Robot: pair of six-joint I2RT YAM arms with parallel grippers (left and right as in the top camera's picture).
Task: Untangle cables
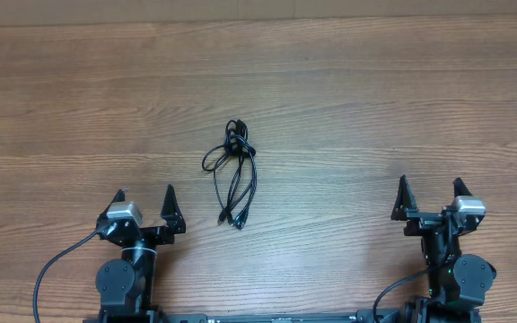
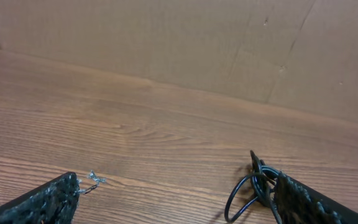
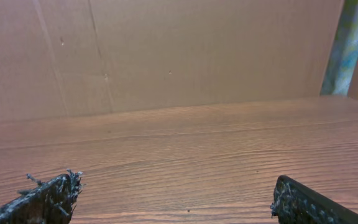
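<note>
Overhead cam looks straight down from high up on the brown wood-grain table [image 1: 348, 81]. L & R wrist cams sit low, close to its surface, facing fwd to the beige cardboard back wall [image 2: 166, 37]. Overhead & L wrist share the tangled thin black cables [image 1: 232, 175].

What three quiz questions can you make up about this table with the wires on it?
1. True or false: the tangled bundle of thin black cables lies on the brown wooden table, held by no pincer.
2. Which is nearer the bundle: A, the left pincer, or B, the right pincer?
3. Fill in: both pincers' jaws stand ____.
Key: 1 true; 2 A; 3 open.
</note>
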